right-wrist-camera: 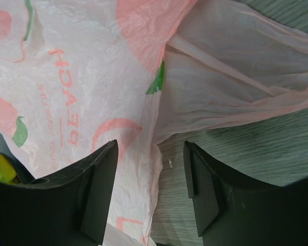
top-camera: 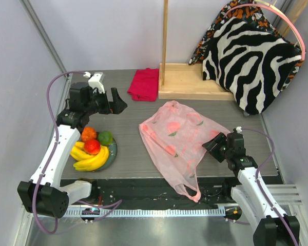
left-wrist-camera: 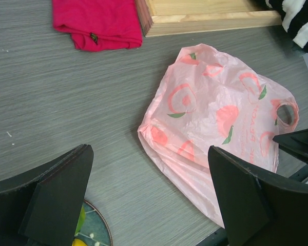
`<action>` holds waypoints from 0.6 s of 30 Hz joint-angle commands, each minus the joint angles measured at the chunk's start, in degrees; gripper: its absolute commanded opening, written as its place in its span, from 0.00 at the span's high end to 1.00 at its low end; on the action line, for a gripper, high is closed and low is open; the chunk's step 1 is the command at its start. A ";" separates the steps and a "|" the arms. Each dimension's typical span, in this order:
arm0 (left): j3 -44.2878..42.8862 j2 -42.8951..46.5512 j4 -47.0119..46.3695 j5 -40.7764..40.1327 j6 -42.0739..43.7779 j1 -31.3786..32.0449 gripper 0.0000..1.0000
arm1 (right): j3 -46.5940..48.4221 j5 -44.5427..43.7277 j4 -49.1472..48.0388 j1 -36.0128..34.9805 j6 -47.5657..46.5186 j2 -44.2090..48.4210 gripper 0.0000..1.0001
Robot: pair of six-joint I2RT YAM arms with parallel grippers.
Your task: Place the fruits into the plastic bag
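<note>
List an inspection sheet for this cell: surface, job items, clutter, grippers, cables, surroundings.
Surface: grey wood-grain table, no spills seen.
Job's things: bananas, red fruit, orange fruit and green fruit all on the plate; plastic bag lies flat, no fruit seen inside, one handle over the near edge.
Clutter: folded magenta cloth; wooden stand; zebra-print fabric.
Grippers: left gripper open, empty, above bare table; right gripper open at the bag's edge.
Cables: left arm's cable and right arm's cable loop free, no snag seen.
Surroundings: pale walls.
</note>
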State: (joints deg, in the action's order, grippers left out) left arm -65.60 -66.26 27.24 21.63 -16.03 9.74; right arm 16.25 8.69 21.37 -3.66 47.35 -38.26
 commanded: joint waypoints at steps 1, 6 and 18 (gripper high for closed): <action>-0.14 1.13 -1.85 1.57 0.74 -0.07 0.00 | -0.87 -1.13 -3.95 0.06 1.51 -2.16 0.40; 0.21 1.04 -2.54 3.42 0.30 -0.07 0.00 | -4.29 2.55 -16.04 0.06 1.34 -3.83 0.49; 0.65 -0.10 -5.18 5.98 1.88 9.65 0.02 | 3.86 5.31 -26.29 -5.90 2.30 -2.96 0.99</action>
State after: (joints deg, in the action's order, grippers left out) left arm -64.77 -66.67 25.91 27.16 -16.03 12.86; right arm 12.64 15.79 1.30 -5.04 49.28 -42.59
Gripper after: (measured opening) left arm 0.983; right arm 0.028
